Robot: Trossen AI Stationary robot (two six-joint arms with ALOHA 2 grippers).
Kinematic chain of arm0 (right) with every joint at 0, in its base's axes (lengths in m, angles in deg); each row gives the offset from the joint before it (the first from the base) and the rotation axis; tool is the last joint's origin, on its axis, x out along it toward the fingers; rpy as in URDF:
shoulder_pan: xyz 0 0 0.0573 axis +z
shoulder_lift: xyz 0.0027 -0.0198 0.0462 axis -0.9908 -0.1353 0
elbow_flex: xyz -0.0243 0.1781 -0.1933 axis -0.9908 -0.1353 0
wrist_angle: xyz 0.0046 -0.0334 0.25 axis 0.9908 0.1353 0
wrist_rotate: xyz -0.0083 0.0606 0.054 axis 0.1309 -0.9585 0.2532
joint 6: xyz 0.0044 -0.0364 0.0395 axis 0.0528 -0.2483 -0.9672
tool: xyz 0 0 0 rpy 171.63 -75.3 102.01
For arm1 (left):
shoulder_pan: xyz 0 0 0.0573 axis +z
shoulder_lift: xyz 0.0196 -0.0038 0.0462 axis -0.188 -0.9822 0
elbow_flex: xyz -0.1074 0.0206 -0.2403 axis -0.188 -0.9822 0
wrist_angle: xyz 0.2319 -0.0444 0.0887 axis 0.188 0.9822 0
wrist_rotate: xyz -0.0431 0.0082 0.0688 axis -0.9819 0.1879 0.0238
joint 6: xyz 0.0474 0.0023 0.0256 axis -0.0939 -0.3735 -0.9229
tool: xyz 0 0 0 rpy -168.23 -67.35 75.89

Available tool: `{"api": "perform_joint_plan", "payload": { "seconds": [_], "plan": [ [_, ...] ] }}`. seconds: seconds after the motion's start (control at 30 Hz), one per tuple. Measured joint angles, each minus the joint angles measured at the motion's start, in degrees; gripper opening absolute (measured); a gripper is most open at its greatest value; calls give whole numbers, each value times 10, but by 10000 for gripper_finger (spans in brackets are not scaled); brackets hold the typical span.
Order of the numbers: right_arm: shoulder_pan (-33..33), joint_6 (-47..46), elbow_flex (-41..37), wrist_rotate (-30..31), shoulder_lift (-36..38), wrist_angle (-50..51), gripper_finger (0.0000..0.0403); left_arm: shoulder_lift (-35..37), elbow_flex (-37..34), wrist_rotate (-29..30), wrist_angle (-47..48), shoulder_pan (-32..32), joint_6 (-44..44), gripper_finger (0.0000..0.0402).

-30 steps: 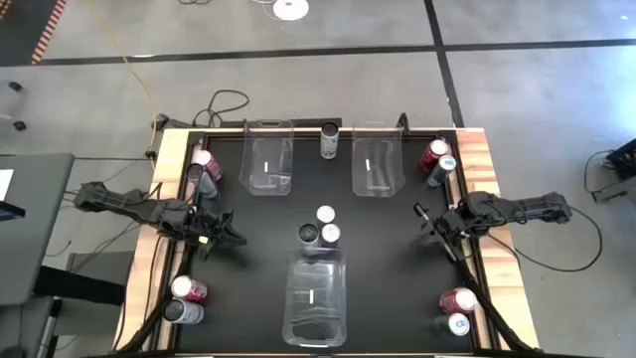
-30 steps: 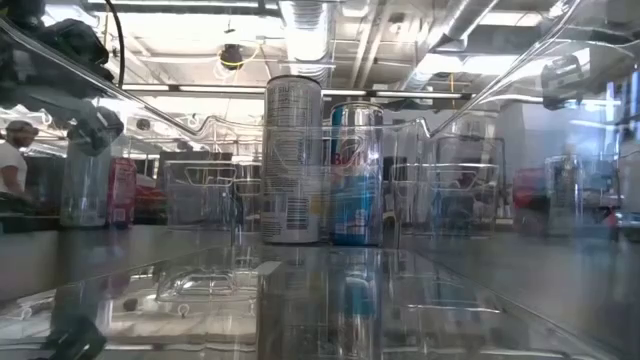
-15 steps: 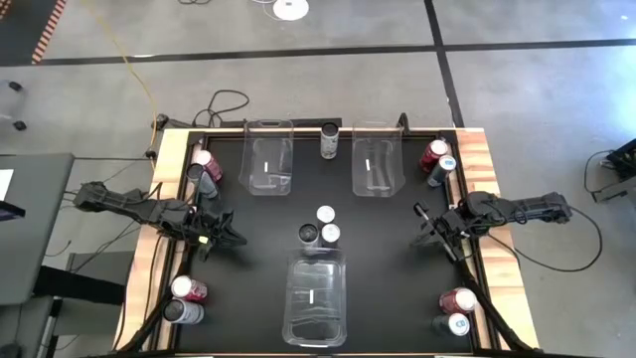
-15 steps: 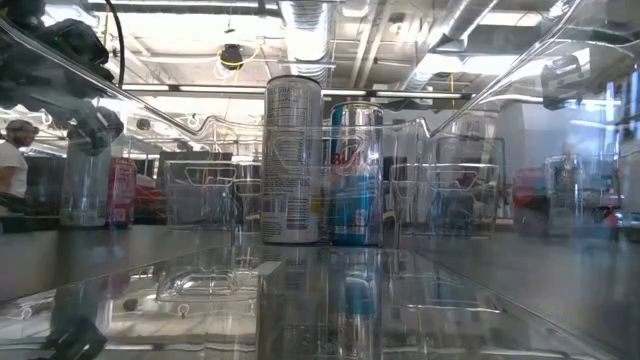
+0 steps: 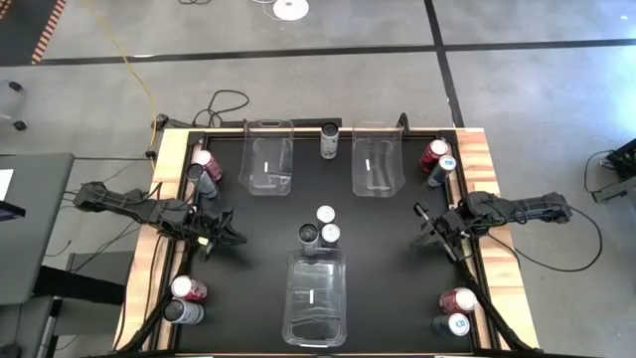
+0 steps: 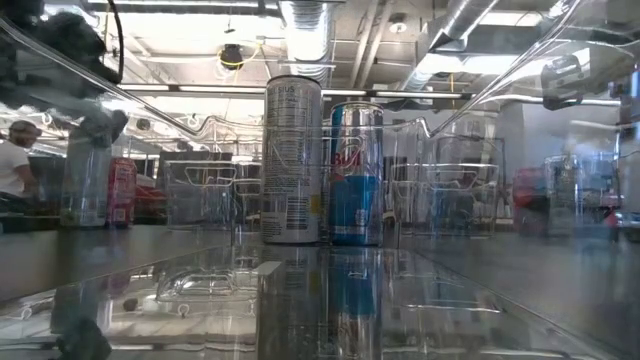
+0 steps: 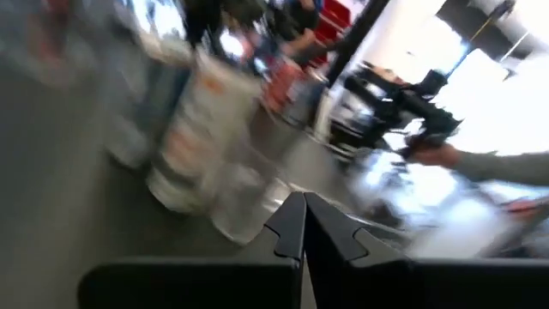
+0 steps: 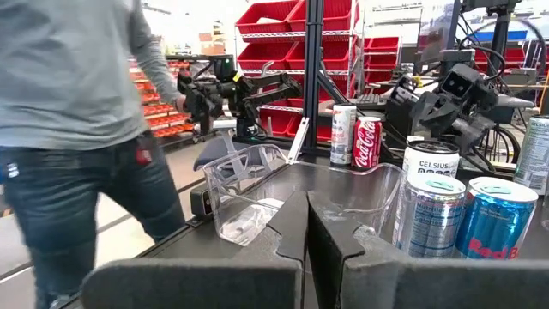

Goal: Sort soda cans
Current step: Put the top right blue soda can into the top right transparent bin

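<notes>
- High view shows you both arms parked at the table's sides: the left gripper [image 5: 221,236] sits over the left edge with its fingers pressed together on nothing, and the right gripper [image 5: 429,231] sits at the right edge, fingers likewise pressed together and empty.
- Your soda cans are not yet sorted. Three of them, the centre cluster [image 5: 320,229], stand touching one another mid-table, just beyond the near clear bin [image 5: 315,298].
- One lone can [image 5: 329,140] stands between the far-left bin [image 5: 268,157] and the far-right bin [image 5: 377,159].
- Pairs of cans wait at the corners: the far-left pair [image 5: 203,169], the far-right pair [image 5: 436,161], the near-left pair [image 5: 186,300] and the near-right pair [image 5: 455,309]. You can judge this spread as a starting layout, with all three bins holding no cans.
- Right wrist view gives you a Celsius can [image 8: 431,207] and a blue Red Bull can [image 8: 497,216] close ahead, with a clear bin to the left of them.
- Watch the person in a grey top [image 8: 81,112] standing beside the table to the left of that bin.
- Expect the tight centre cluster to crowd any finger that reaches for a single can.
</notes>
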Motion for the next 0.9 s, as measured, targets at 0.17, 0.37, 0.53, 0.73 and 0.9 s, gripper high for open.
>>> {"api": "perform_joint_plan", "payload": {
  "seconds": [0.17, 0.37, 0.53, 0.73, 0.9],
  "plan": [
    [-5, 69, 0, 7, -1, -38, 31, 0, 0, 72, -5, 0, -155, 0],
    [-7, 95, 0, 18, 0, -327, 31, 0, 0, 146, -109, 0, -79, 0],
    [-23, 59, 0, 93, 0, -494, 31, 0, 13, 154, -177, 0, 3, 0],
    [-38, -186, 10, 374, -2, -398, 31, 1, 38, 241, -252, 0, -30, 0],
    [-48, -181, 35, 381, -3, -232, 31, 0, 61, 285, -285, 0, -43, 0]
  ]
}}
